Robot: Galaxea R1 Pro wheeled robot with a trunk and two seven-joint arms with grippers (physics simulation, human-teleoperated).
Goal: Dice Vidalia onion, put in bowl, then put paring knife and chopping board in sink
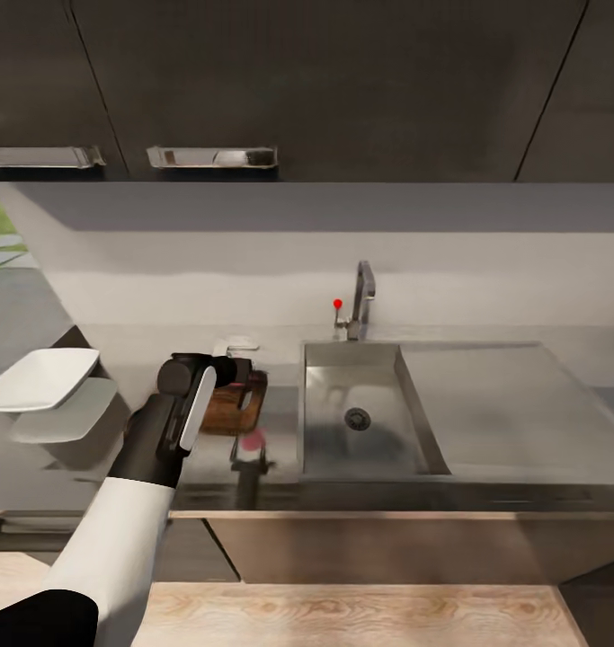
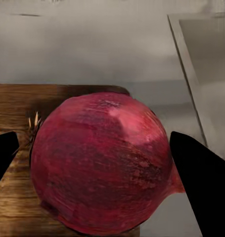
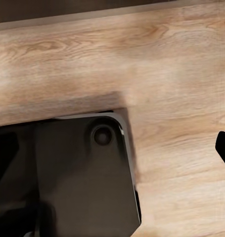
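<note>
Red-skinned onion [image 2: 102, 163] sits gripped between the left gripper [image 2: 100, 160] fingers, just over the chopping board [image 1: 233, 404] beside the sink [image 1: 360, 418]. Placing step; next, release squarely onto the board.

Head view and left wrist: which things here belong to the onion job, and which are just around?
Job:
- dark red round onion, between the left gripper fingers
- dark brown wooden chopping board
- white squarish bowl
- stainless-steel sink
- grey countertop

Just around:
- dark upper cabinets
- light wood floor
</note>
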